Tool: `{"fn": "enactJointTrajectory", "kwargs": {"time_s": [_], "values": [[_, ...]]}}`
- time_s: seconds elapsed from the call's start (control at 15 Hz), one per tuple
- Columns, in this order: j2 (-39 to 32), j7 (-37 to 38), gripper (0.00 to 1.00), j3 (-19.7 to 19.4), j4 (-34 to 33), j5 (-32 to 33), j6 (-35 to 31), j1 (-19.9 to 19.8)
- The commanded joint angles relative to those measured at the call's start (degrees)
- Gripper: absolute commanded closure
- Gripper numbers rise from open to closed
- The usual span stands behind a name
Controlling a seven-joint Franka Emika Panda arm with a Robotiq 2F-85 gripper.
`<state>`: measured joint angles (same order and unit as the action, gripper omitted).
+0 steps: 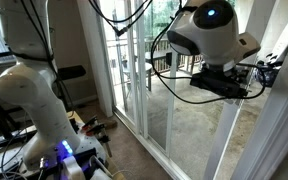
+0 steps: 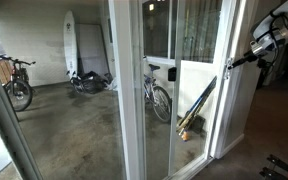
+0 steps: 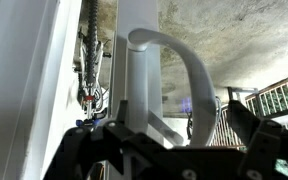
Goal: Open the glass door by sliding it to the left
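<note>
Clearly, the gripper has its jaws wide on both sides of the curved handle, at the middle of the wrist view, on the edge of the glass door. I judge the handle may slip out if sliding begins before they close.

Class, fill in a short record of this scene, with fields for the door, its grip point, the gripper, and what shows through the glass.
door: glass door, clear panel in a white frame
grip point: handle, pale and curved, on the door's upright edge
gripper: gripper open, fingers either side of the handle; contact cannot be told
through the glass: bicycle
</note>
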<state>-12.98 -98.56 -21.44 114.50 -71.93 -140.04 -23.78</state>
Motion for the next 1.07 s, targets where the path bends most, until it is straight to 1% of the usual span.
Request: {"fn": "enactJointTrajectory", "kwargs": {"time_s": [0.0,0.6,0.8,1.0], "values": [[-0.16,-1.92,0.00,1.41,0.50,-1.38,-1.90,0.11],[-0.94,-10.54,0.00,5.30,3.85,-4.89,-5.86,1.87],[0.12,-15.19,0.00,6.25,6.38,-7.46,-8.43,2.95],[0.84,-18.86,0.00,7.22,7.45,-10.77,-11.16,3.66]]}}
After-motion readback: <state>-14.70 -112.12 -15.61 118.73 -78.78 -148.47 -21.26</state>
